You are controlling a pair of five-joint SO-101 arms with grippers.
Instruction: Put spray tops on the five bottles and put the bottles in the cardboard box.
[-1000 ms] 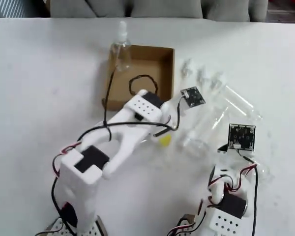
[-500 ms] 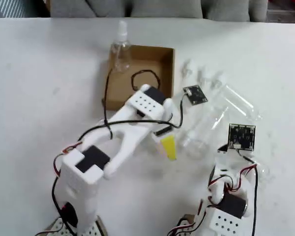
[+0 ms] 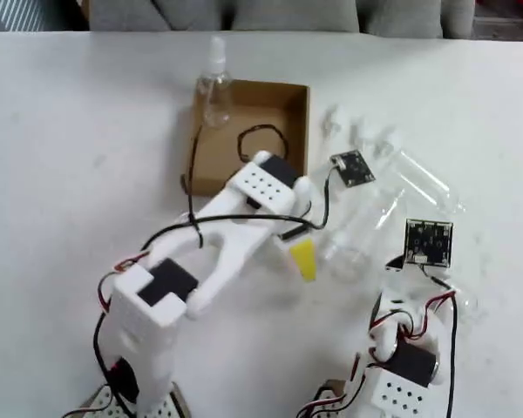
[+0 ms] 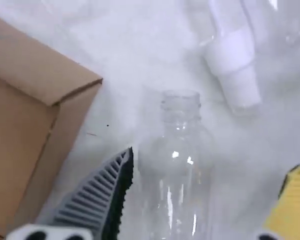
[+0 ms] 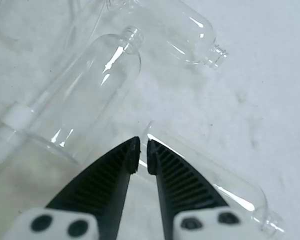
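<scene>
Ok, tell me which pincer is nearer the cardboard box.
Left. The left pincer sits just off the cardboard box's corner, open astride a capless bottle. The right pincer is farther off, shut, above the loose bottles beyond.

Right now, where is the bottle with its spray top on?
The capped bottle stands at the cardboard box's far left corner in the high view.
</scene>
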